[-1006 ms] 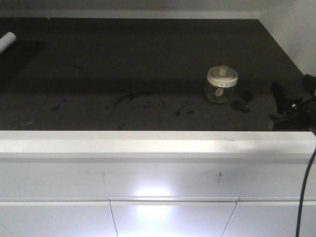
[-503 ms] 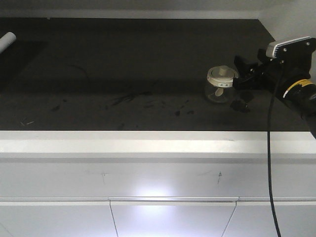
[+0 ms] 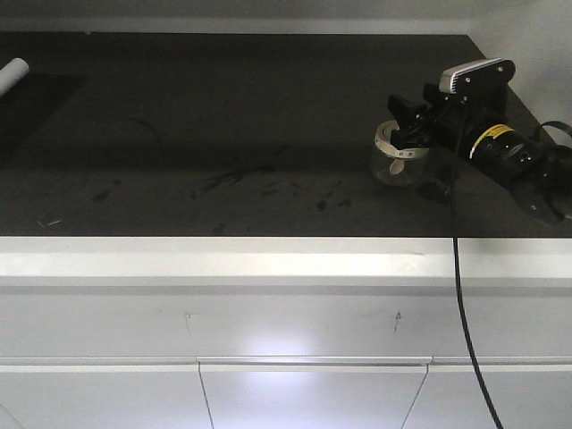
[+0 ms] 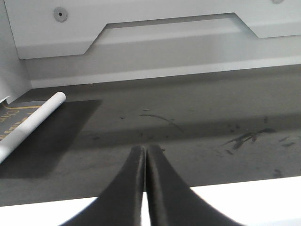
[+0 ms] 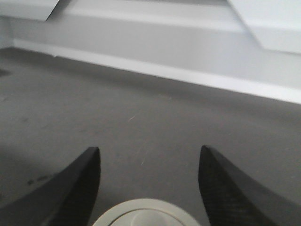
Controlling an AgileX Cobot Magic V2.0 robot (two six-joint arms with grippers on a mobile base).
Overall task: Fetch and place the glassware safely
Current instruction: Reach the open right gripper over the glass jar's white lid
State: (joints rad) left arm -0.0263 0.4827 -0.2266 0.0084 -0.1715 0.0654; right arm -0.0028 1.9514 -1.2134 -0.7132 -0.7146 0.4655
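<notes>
A dark, scuffed tabletop sits above white cabinet fronts in the front view. The glass jar stands near the right edge, roughly midway between the front and back edges, with its cream lid on. The right gripper reaches in from the right edge with its dark fingers over the top of the jar; whether they touch it cannot be told from here. A black cable hangs from the arm down across the cabinet fronts. A white tube lies at the far left corner.

In the left wrist view, a white wall backs the tabletop. The left gripper is clenched, its fingers pressed together on nothing, near the front edge. The tube lies toward the left edge.

In the right wrist view, the right gripper is released and spread wide above the tabletop. The lid shows at the bottom between the two fingers, clear of both.
</notes>
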